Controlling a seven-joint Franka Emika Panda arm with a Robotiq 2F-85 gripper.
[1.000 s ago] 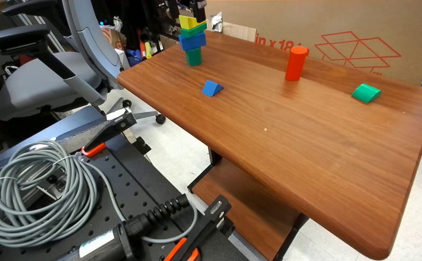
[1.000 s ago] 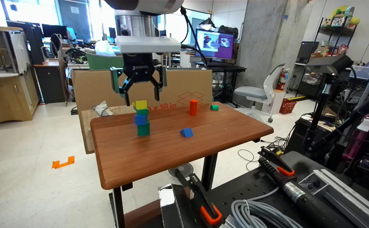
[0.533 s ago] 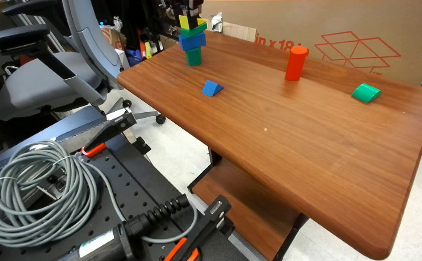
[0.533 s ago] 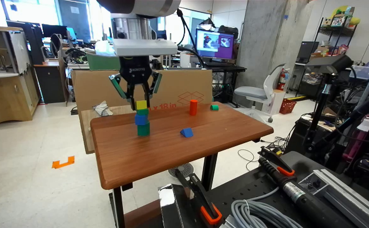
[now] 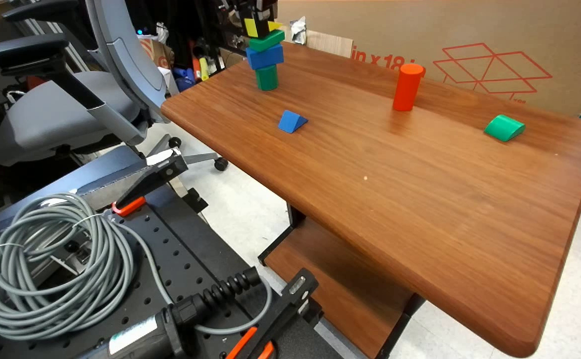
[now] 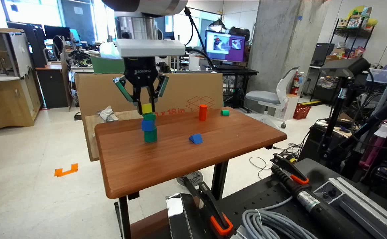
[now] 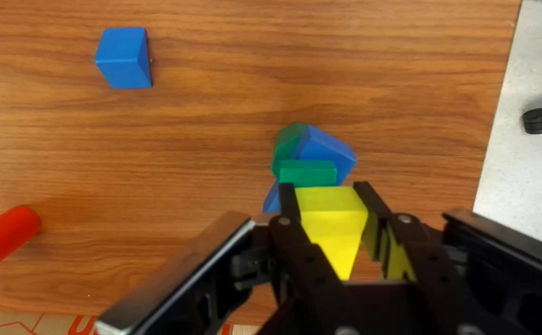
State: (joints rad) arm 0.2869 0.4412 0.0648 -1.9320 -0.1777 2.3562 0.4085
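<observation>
"What's your gripper doing over there?"

"I'm pinching the yellow block with it. In my wrist view the dark fingers press against both sides of the block, at the very top of the tower."

"Resting on the tower, or just clear of it?"

"I can't tell from here. In an exterior view the yellow block is right over the flat green block, and my fingers hide part of where they meet."

"What makes up the rest of the tower?"

"Under the flat green block I see a blue block turned at an angle to it, and under that a dark green block standing on the counter."

"Which loose pieces do you have in sight?"

"Three. The blue wedge lies nearest the tower, but apart from it. The red cylinder stands upright farther off. The green half-round block is farthest from the tower, with the cylinder roughly in between."

"And around the counter?"

"Cardboard stands behind the tower, and in an exterior view I see a grey chair left of the tower."
</observation>
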